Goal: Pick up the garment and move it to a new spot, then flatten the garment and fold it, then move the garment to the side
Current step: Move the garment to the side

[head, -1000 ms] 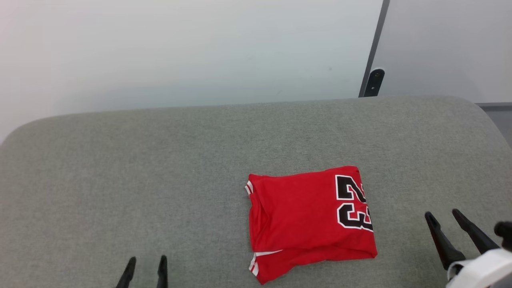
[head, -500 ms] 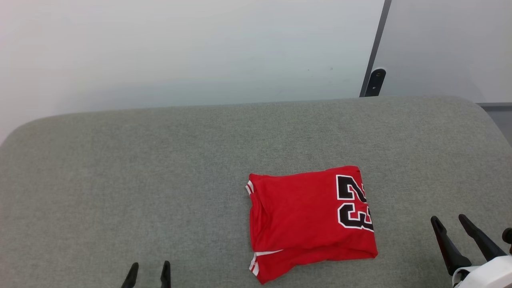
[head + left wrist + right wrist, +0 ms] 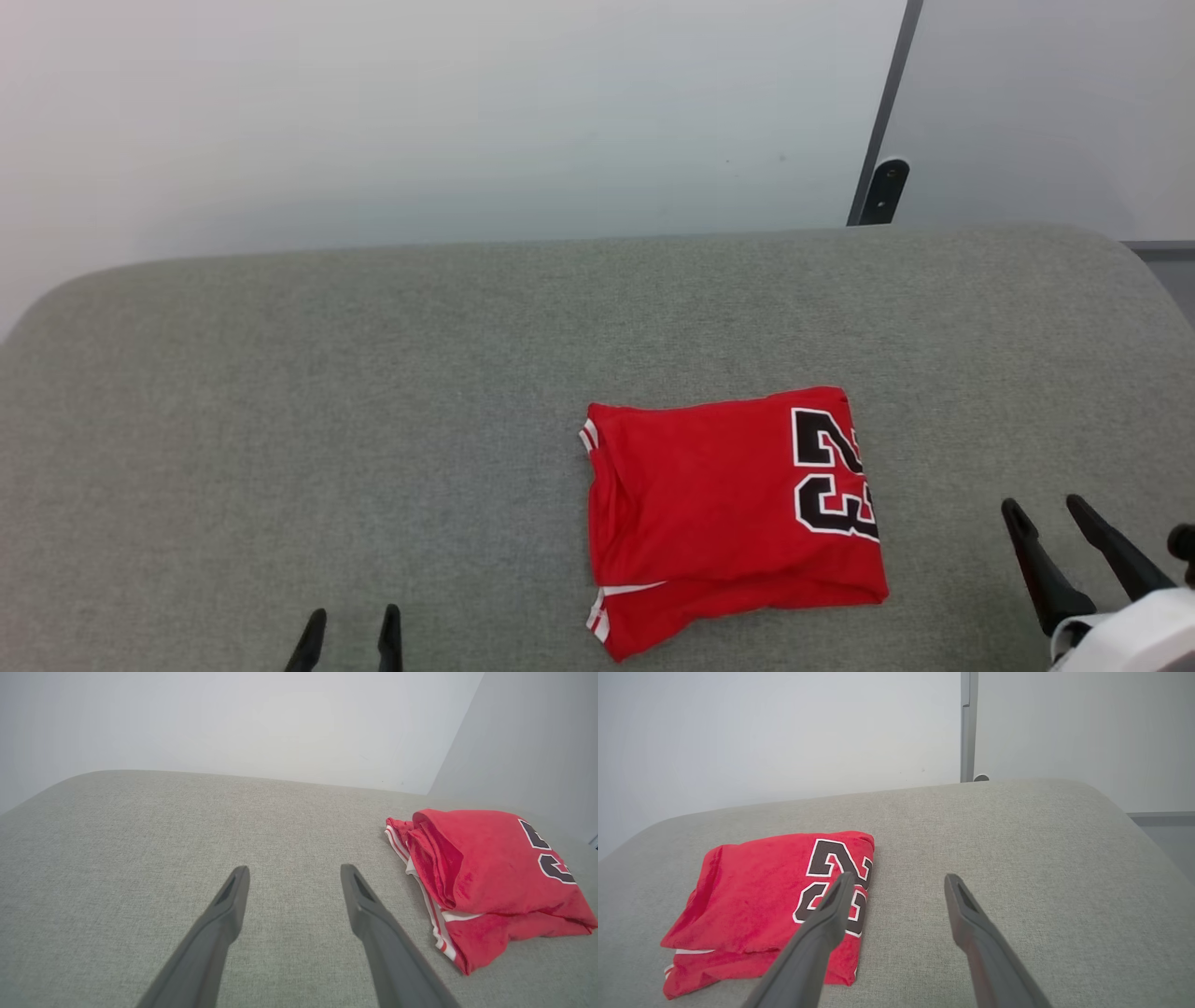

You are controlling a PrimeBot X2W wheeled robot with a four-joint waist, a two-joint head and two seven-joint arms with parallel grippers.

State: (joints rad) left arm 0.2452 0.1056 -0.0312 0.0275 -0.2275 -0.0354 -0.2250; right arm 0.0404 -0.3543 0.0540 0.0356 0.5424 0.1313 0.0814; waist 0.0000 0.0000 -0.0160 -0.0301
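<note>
The garment [image 3: 728, 509], a red jersey with a black "23", lies folded into a compact rectangle on the grey fabric surface [image 3: 373, 392], right of centre. White striped trim shows at its left edge. My left gripper [image 3: 353, 621] is open at the bottom left, well clear of the jersey. Off the jersey's right edge, my right gripper [image 3: 1046, 513] stands open and empty too. In the left wrist view the garment [image 3: 481, 877] lies to the right of my left gripper [image 3: 294, 872]. In the right wrist view the garment [image 3: 770, 900] lies left of my right gripper [image 3: 899, 879].
The grey surface has rounded far corners and ends at a pale wall [image 3: 448, 121]. A dark vertical strip with a bracket [image 3: 882, 191] stands at the far right behind it. Bare fabric stretches left of and beyond the jersey.
My right gripper has barely moved, and neither has the left gripper. The picture has shifted slightly; the garment lies as before.
</note>
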